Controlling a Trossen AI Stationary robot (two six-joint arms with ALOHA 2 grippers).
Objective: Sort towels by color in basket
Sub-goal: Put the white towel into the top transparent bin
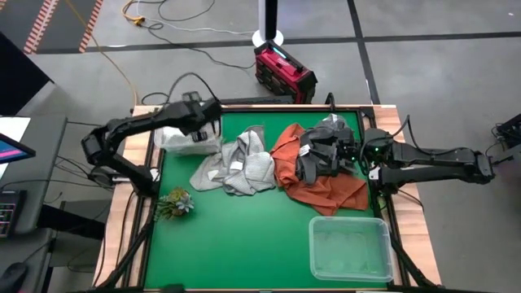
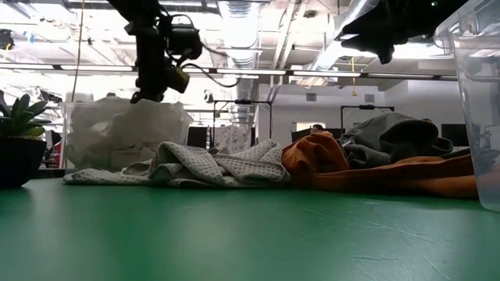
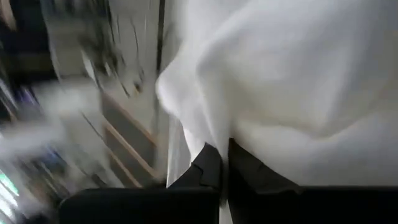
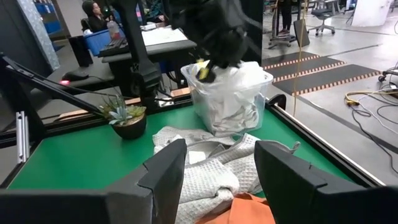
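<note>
A: Where was the left gripper [image 1: 198, 116]?

B: It hung over the clear bin [image 1: 189, 140] at the far left corner of the green bench [image 1: 244, 236]. Its fingers [image 3: 210, 167] were pressed together, and white cloth [image 3: 292, 81] lay against them in the left wrist view. I cannot tell if the cloth was really pinched between them.

A: And the white towels [image 4: 239, 99]?

B: They were inside that bin, heaped up to the rim.

A: What lay on the bench?

B: A light grey towel [image 1: 232, 167] was spread near the middle, just beside the bin. A rust towel [image 1: 317, 187] lay to its right, and the two touched at their edges. A dark grey towel [image 2: 394, 136] was bunched on top of the rust one, at its far side.

A: And the right gripper [image 4: 217, 171]?

B: It hovered above the dark grey and rust towels, with the fingers apart and nothing between them.

A: Was there another bin?

B: Yes, a second clear bin [image 1: 350, 248] stood at the near right corner. A small plant [image 1: 176, 202] stood near the left edge of the bench
</note>
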